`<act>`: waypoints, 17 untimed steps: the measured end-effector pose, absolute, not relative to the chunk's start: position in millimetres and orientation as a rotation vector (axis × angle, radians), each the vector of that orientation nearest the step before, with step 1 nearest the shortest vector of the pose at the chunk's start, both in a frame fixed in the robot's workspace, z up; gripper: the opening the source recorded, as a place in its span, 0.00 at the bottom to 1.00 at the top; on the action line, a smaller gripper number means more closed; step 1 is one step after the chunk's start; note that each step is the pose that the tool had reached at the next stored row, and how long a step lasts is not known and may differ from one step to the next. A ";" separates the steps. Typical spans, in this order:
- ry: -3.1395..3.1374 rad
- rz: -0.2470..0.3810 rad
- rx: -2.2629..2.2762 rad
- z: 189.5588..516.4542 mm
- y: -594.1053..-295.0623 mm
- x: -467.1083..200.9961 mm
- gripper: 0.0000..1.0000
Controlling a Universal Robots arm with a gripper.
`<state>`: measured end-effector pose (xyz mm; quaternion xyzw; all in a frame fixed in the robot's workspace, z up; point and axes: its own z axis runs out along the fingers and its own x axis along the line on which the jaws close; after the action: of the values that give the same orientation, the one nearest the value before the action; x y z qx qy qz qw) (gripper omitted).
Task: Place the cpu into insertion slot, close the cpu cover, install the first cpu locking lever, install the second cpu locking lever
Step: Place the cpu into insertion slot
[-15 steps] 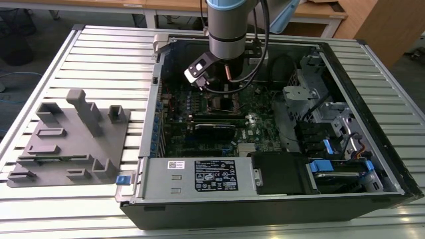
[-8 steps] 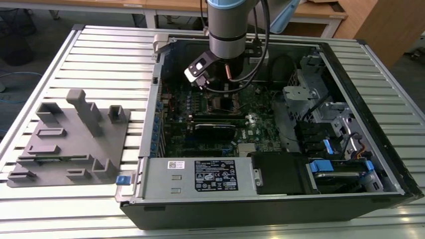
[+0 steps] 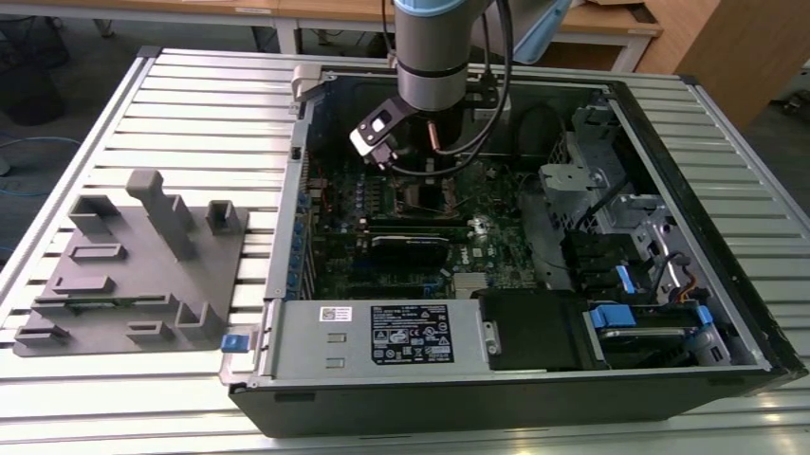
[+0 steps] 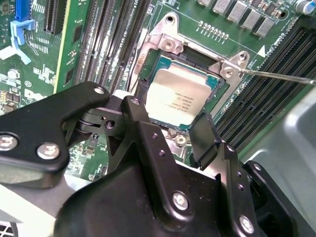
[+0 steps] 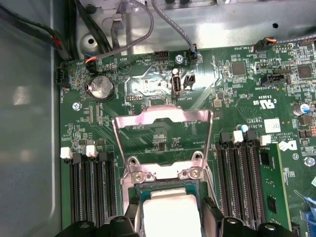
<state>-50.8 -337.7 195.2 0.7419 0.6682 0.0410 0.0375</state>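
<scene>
Two black fingers of mine stand apart, one at each side of the cpu. It lies flat, silver top up, in the insertion slot between their tips. Just beyond the slot, the cpu cover stands raised on its hinge, with green board visible through its window. A thin metal lever sticks out from the slot's corner. Long black memory slots flank the socket. In the exterior view my arm reaches down into the open computer case at the frame's upper middle. The case rests on a slatted desk, with a grey fixture at the exterior view's left.
</scene>
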 end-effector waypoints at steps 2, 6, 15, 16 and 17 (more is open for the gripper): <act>2.051 0.126 2.277 195.0 -337.3 -51.2 0.61; 2.051 0.126 2.277 194.7 -335.8 -51.2 0.61; 2.050 0.126 2.277 194.4 -334.7 -51.6 0.61; 2.050 0.127 2.277 194.4 -334.7 -52.1 0.61; 2.050 0.128 2.276 194.4 -334.7 -52.9 0.61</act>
<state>-52.9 -334.7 194.4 0.7419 0.6682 0.0416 0.0378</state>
